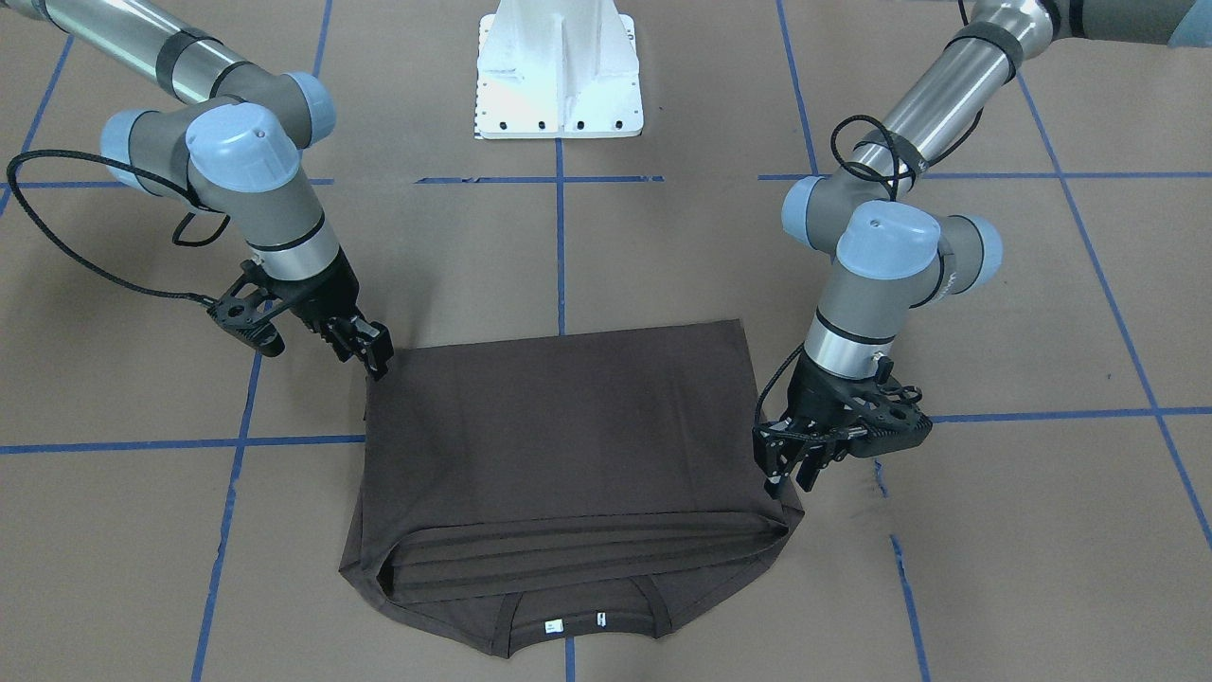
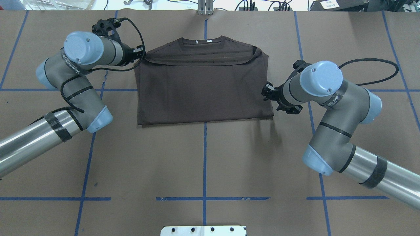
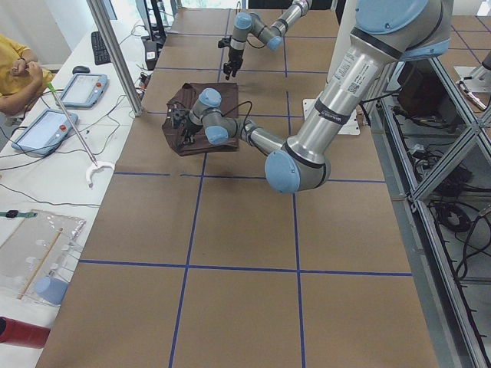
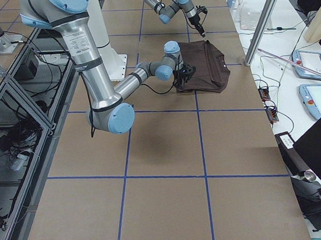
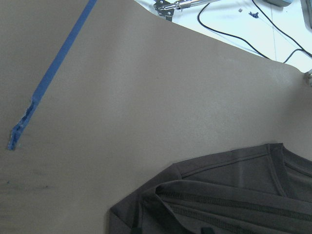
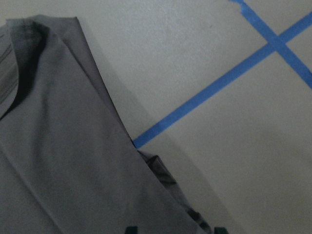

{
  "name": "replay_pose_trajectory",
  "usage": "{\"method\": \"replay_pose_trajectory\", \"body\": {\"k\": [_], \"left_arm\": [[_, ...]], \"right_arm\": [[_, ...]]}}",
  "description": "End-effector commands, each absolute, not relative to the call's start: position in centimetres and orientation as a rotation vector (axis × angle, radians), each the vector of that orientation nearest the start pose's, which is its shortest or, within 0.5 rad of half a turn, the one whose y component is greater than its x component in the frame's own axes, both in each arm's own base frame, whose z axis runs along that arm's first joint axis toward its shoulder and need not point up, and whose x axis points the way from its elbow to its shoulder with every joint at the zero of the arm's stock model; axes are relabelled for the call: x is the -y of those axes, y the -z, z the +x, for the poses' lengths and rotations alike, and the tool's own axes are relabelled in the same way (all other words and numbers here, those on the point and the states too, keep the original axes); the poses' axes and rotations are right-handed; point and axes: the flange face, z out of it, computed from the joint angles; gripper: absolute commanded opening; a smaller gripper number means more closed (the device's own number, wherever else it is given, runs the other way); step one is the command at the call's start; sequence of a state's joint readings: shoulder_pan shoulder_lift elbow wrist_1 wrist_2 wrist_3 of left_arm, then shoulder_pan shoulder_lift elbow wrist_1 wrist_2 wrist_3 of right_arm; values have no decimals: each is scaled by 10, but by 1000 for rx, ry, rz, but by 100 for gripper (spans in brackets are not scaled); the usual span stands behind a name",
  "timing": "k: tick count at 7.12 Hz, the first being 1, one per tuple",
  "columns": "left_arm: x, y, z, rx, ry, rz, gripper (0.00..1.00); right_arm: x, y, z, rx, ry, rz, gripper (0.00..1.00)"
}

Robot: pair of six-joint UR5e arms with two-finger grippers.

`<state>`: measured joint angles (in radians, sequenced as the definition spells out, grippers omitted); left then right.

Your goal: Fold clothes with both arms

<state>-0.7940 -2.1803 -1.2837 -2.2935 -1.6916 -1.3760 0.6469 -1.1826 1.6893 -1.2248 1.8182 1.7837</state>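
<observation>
Bright, even overhead light; right wrist view dim, blurred.

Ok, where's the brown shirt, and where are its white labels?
brown shirt (image 1: 568,426), front-facing view, middle of folded top layer.
white labels (image 1: 555,624), front-facing view, larger label inside collar.

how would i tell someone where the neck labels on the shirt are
On the brown table lies one dark brown folded T-shirt. Along its edge farthest from the white pedestal base is the round collar; just inside it sit two small white labels, the only white marks on the cloth.
</observation>
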Motion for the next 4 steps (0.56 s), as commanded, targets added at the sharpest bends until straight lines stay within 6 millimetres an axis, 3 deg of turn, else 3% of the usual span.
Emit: {"method": "replay_pose_trajectory", "body": {"k": [1, 4], "left_arm": [[620, -354, 440, -975, 478, 404, 50], [620, -356, 441, -972, 478, 403, 50]], "right_arm": [[462, -357, -462, 888, -692, -57, 58], [470, -373, -469, 850, -710, -38, 59]]}}
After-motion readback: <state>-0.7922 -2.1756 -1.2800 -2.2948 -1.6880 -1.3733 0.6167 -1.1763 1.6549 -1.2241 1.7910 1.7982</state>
